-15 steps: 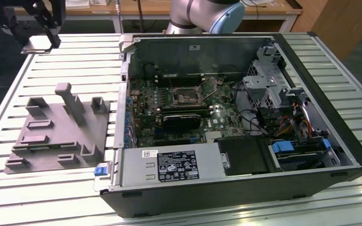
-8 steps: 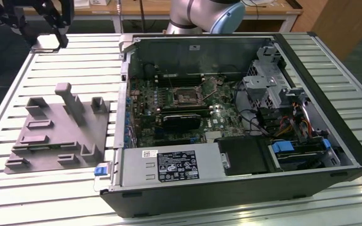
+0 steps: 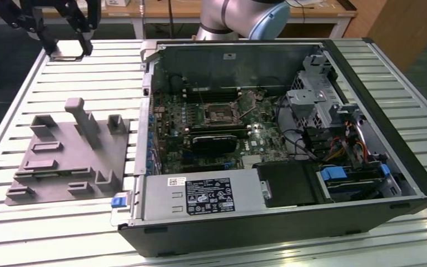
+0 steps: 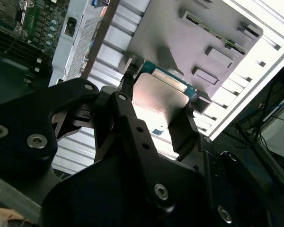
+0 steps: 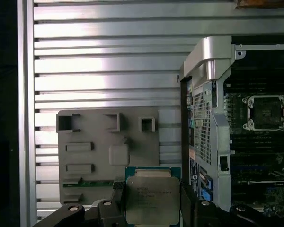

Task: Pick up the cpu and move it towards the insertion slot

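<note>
My gripper (image 3: pixel 66 51) hangs above the slatted table at the far side, toward the exterior view's left. It is shut on the cpu (image 3: pixel 69 55), a flat square chip with a silver top. Both wrist views show the cpu (image 5: pixel 150 198) (image 4: pixel 158 97) clamped by its edges between the two black fingers (image 5: pixel 117 193), lifted off the table with the grey fixture beneath it. The insertion slot (image 3: pixel 217 113) (image 5: pixel 267 112), a metal-framed square socket with a dark centre, lies on the motherboard inside the open computer case. It is well off to the exterior view's right of the gripper.
A grey plastic fixture plate (image 3: pixel 65 161) (image 5: pixel 109 146) with raised blocks and posts lies on the table beside the case. The open computer case (image 3: pixel 402 139) has tall side walls, a drive cage (image 3: pixel 313 89), cables and a power supply (image 3: pixel 198 194) around the motherboard.
</note>
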`<state>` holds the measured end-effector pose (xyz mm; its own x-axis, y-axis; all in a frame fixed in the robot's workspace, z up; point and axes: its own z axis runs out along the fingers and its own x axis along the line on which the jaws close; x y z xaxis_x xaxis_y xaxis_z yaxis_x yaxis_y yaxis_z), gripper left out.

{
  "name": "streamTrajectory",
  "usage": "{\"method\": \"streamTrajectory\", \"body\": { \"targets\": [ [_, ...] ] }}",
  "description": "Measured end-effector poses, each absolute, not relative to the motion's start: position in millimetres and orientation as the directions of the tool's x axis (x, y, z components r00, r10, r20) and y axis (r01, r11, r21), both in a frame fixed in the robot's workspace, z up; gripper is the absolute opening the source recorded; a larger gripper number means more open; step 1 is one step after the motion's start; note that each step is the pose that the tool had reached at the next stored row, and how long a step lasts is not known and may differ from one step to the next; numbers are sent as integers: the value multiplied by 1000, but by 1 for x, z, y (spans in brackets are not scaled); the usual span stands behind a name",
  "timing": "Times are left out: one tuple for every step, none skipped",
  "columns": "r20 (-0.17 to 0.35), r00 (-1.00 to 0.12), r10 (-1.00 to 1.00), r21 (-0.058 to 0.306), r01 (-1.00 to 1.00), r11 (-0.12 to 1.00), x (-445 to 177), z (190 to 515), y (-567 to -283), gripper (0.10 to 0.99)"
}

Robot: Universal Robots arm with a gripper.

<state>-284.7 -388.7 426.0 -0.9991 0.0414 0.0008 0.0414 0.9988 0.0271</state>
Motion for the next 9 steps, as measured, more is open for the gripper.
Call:
{"method": "streamTrajectory", "body": {
  "targets": [
    [1,-999,41,27,41,999,-283,426,-388,545],
    [1,-999,41,27,41,999,-281,426,-388,545],
    [1,-999,41,27,41,999,-279,426,-388,545],
    [1,-999,41,27,41,999,-277,426,-388,545],
    [1,-999,41,27,41,999,-275,426,-388,545],
    [1,-999,41,27,41,999,-273,426,-387,545],
    [1,-999,41,27,41,999,-271,426,-387,545],
    [1,-999,41,27,41,999,-269,426,-387,545],
    [1,-999,41,27,41,999,-267,426,-387,545]
  ]
}}
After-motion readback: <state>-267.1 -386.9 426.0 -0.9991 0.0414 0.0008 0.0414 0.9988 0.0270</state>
